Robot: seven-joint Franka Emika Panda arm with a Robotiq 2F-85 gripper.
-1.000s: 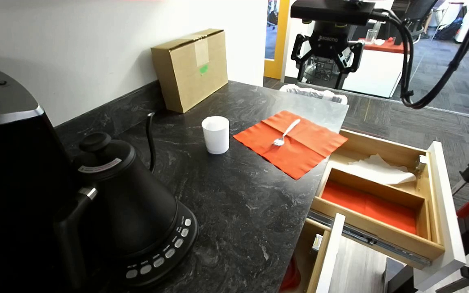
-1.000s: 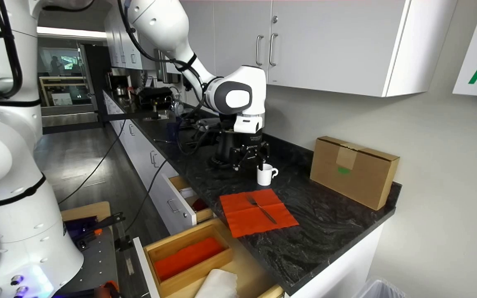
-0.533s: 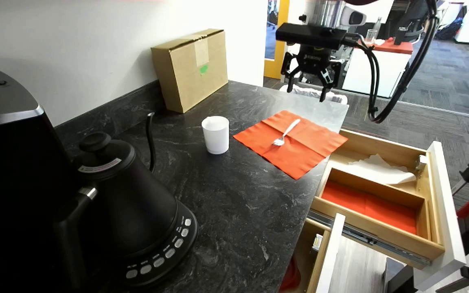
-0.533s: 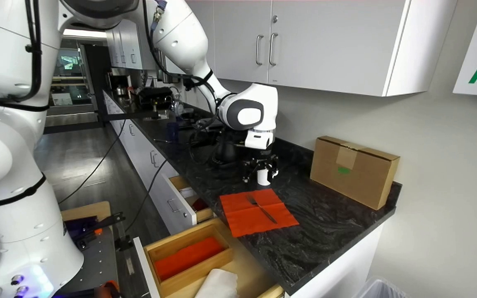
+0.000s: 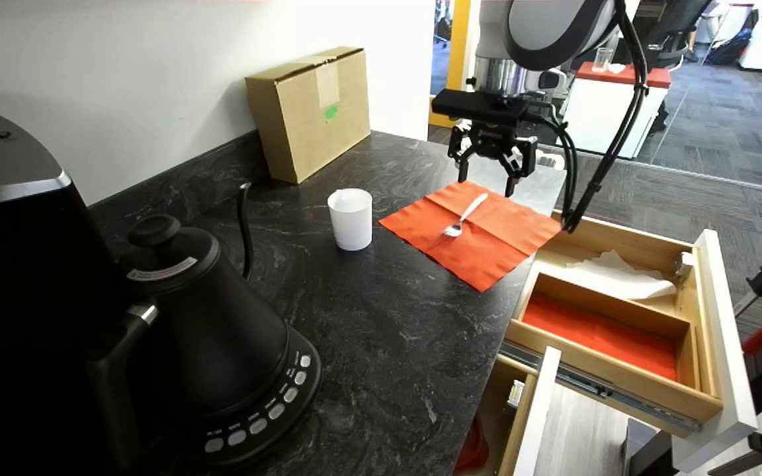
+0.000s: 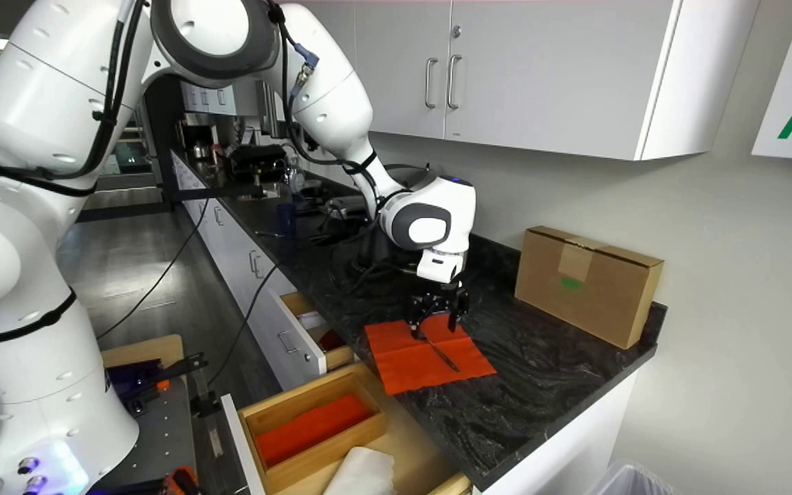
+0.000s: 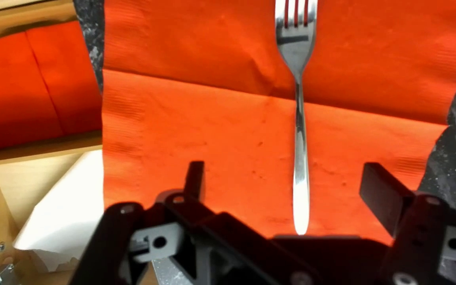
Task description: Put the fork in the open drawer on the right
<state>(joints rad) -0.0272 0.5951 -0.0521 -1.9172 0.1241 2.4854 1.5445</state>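
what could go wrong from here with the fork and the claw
The open claw could pinch the orange napkin and drag it along, since the fork lies right on it. The fork might be dropped in the wrong place, as a second drawer also stands open near the wider-open drawer. Going in, it could catch on the wooden divider.
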